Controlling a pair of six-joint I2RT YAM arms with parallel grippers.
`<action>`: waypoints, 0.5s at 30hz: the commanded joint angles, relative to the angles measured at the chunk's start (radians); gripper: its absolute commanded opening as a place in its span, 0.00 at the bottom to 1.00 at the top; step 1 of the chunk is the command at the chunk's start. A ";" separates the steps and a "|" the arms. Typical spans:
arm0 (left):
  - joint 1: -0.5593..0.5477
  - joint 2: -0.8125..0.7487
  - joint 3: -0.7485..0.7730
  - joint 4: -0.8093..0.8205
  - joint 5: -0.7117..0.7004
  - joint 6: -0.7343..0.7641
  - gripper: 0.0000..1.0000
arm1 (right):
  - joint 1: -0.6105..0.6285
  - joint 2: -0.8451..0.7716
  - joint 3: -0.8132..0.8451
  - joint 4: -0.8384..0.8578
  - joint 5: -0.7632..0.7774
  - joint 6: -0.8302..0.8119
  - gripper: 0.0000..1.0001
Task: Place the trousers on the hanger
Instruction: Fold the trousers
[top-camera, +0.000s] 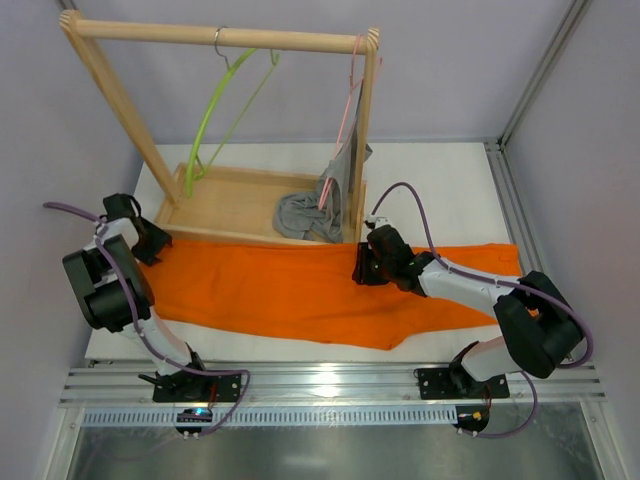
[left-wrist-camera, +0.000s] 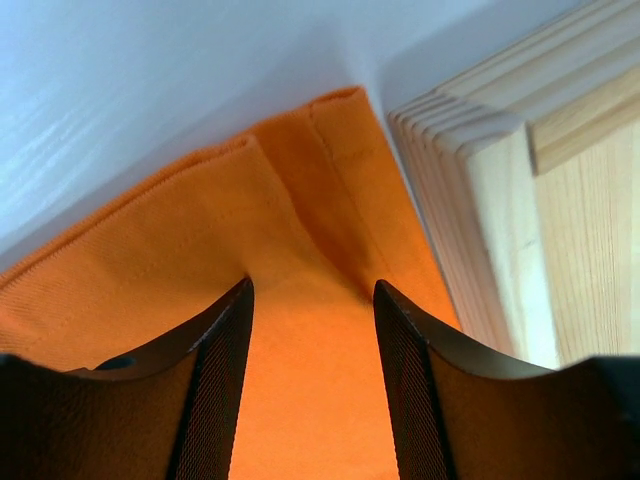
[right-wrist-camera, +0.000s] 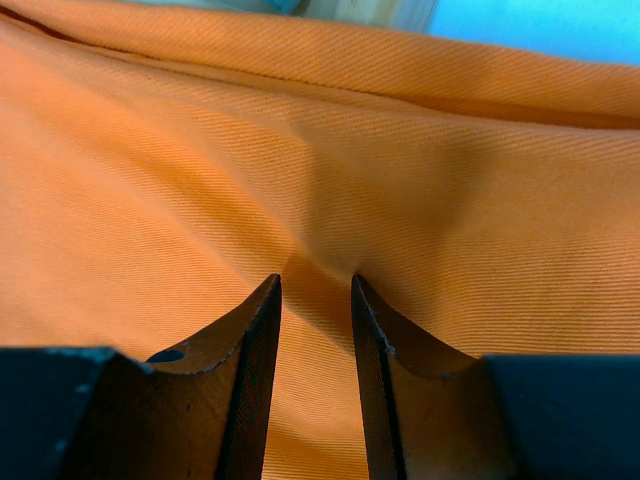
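On white table (top-camera: 450, 190), bright orange trousers (top-camera: 270, 285) spread flat, hem stitched; left gripper (left-wrist-camera: 312, 300) half-open astride hem, right gripper (right-wrist-camera: 316, 290) astride a fold.

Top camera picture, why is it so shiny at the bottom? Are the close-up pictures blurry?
Top view: light glares off the metal rail. Left wrist view: the trousers show a sharp seam and weave. Right wrist view: weave crisp up close, a dark shadow in the crease, the background at the top blurred.

Left fingers (left-wrist-camera: 215, 390) stand well apart, right fingers (right-wrist-camera: 255, 380) nearly together, both low.
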 joint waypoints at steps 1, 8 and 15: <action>-0.013 0.025 0.063 -0.017 -0.067 0.004 0.52 | -0.004 -0.039 -0.006 0.039 0.005 -0.007 0.38; -0.033 -0.009 0.111 -0.143 -0.258 -0.088 0.46 | -0.004 -0.039 0.005 0.039 -0.015 -0.020 0.38; -0.066 0.070 0.218 -0.267 -0.391 -0.168 0.41 | -0.004 -0.024 0.007 0.051 -0.014 -0.032 0.38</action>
